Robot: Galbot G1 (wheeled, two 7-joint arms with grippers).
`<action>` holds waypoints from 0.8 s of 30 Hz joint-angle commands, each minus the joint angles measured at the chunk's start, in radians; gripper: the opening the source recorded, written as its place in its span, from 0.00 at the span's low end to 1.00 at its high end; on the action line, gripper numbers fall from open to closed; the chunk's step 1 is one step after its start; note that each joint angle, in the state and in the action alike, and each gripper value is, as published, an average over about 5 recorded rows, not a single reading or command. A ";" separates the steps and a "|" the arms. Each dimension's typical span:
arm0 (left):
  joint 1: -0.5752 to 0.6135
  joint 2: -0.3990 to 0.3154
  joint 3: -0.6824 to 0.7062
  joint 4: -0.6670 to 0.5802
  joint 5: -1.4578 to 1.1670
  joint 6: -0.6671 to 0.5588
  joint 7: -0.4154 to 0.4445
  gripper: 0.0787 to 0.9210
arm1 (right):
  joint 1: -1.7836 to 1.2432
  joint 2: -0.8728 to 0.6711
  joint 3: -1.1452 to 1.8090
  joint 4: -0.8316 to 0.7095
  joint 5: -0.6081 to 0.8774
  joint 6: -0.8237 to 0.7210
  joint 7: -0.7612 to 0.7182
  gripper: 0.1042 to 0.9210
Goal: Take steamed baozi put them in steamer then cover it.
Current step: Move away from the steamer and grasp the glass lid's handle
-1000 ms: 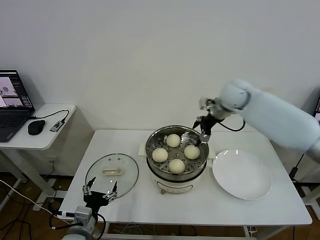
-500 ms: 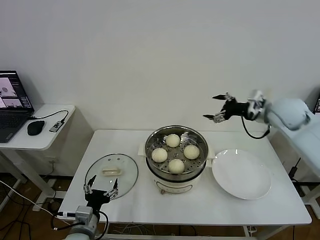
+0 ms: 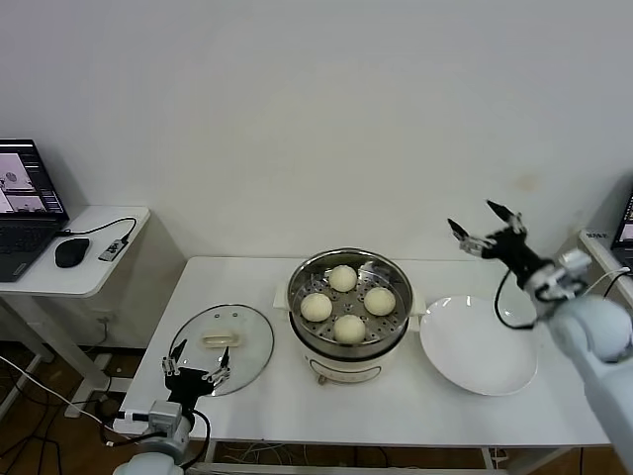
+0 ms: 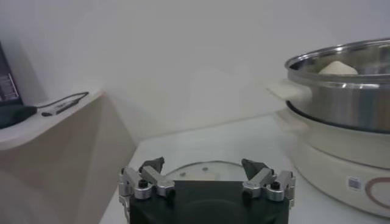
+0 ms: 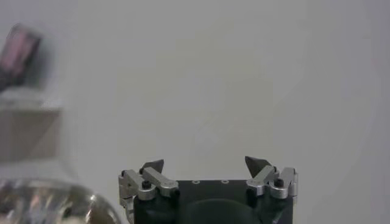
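Several cream-white baozi (image 3: pixel 347 303) lie on the perforated tray inside the steel steamer (image 3: pixel 349 265), which stands uncovered on its cream base mid-table. The glass cover (image 3: pixel 223 336) with its cream handle lies flat on the table to the steamer's left. My left gripper (image 3: pixel 197 357) hovers open and empty at the cover's near edge; in the left wrist view the cover's rim (image 4: pixel 204 168) shows just beyond the left gripper (image 4: pixel 203 165), with the steamer (image 4: pixel 341 82) off to the side. My right gripper (image 3: pixel 485 224) is raised high, open and empty, beyond the plate; the right wrist view has it (image 5: pixel 205 163) facing the wall.
A flat white plate (image 3: pixel 479 343) lies bare to the right of the steamer. A side desk (image 3: pixel 69 259) at far left holds a laptop (image 3: pixel 27 206) and a mouse (image 3: pixel 71 251). The table's front edge runs just below the left gripper.
My right arm has lifted away from the steamer's rim and swung right and up, beyond the plate. The left gripper has crept slightly towards the cover.
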 commanded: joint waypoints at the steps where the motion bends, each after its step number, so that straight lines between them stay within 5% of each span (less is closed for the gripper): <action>1: -0.064 0.010 0.004 0.066 0.142 -0.049 0.001 0.88 | -0.449 0.259 0.274 0.072 0.013 0.137 0.143 0.88; 9: -0.087 0.088 0.017 0.149 0.766 -0.193 -0.002 0.88 | -0.489 0.313 0.279 0.086 -0.043 0.129 0.146 0.88; 15: -0.087 0.137 0.094 0.264 1.172 -0.202 -0.252 0.88 | -0.490 0.307 0.281 0.102 -0.061 0.122 0.143 0.88; 24: -0.108 0.136 0.100 0.362 1.232 -0.242 -0.260 0.88 | -0.482 0.303 0.284 0.105 -0.062 0.114 0.136 0.88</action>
